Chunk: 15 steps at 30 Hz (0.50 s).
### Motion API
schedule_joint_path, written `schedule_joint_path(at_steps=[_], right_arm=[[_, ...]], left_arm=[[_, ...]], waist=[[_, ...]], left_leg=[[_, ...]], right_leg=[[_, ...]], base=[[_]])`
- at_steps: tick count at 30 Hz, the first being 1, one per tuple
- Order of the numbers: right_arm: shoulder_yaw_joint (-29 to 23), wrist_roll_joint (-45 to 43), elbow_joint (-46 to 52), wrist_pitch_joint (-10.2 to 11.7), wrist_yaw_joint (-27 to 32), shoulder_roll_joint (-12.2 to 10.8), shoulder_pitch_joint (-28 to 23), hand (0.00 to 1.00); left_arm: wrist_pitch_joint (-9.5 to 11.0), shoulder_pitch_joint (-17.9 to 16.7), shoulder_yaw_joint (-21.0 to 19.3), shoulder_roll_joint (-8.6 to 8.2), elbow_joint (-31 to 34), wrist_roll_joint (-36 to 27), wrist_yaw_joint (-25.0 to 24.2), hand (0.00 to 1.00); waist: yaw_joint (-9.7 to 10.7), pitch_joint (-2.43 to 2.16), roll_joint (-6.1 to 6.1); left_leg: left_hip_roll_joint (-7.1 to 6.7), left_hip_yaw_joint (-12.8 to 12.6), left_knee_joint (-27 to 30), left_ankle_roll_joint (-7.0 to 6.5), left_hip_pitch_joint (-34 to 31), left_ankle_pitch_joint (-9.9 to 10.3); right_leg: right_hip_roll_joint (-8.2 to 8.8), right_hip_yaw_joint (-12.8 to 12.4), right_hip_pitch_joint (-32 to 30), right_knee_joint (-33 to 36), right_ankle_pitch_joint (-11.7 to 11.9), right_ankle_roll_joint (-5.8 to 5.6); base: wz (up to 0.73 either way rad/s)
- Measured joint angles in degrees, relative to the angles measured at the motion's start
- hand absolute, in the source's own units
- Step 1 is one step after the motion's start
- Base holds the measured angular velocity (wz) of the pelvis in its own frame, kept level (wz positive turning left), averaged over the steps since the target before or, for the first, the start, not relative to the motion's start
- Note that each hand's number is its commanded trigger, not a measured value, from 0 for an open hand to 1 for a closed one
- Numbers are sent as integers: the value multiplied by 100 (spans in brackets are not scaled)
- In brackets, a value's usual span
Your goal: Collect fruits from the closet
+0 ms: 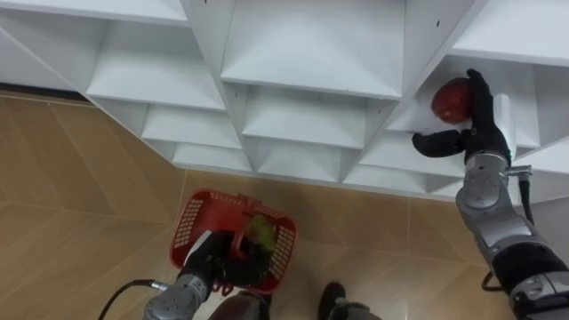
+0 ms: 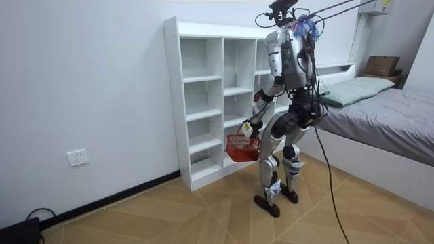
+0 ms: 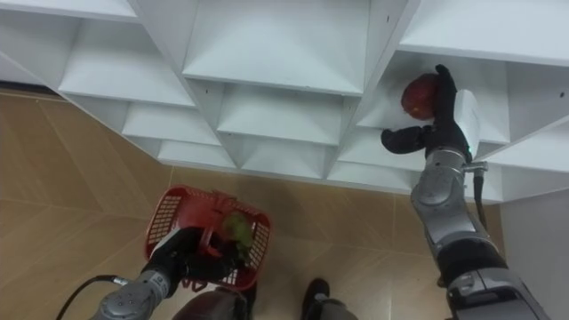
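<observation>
Left eye view: apple [image 1: 451, 100] touches fingers [image 1: 481, 93] of right hand [image 1: 487, 132].

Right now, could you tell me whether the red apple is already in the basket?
No, the red apple sits in a shelf compartment against the right hand, while the red basket holds a green fruit.

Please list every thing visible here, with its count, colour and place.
shelf unit: one, white, in front of the robot
apple: one, red, in a shelf compartment on the right
basket: one, red, low over the floor, carried by the left hand
fruit: one, green, inside the basket
bed: one, grey cover, room view's right
box: one, brown, behind the bed
wall socket: one, white, room view's left
left hand: black, curled on the basket
right hand: black, fingers straight beside the apple
</observation>
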<state>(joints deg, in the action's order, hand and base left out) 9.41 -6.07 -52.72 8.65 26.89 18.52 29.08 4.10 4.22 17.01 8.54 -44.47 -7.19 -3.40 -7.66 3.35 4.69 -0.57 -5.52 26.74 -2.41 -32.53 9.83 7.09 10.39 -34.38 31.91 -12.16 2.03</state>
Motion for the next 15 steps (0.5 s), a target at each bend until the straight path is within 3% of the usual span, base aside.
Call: schedule_joint_path(at_steps=[15], right_arm=[[-131,-1,6,-74,-36,-24,19,100]], left_arm=[[0,-2,1,-5,0,0,-3,100]], waist=[[-16,0,-1]], left_leg=[[14,-2,7,1,-2,0]], right_leg=[[-10,12,2,-8,7,10]], base=[[0]])
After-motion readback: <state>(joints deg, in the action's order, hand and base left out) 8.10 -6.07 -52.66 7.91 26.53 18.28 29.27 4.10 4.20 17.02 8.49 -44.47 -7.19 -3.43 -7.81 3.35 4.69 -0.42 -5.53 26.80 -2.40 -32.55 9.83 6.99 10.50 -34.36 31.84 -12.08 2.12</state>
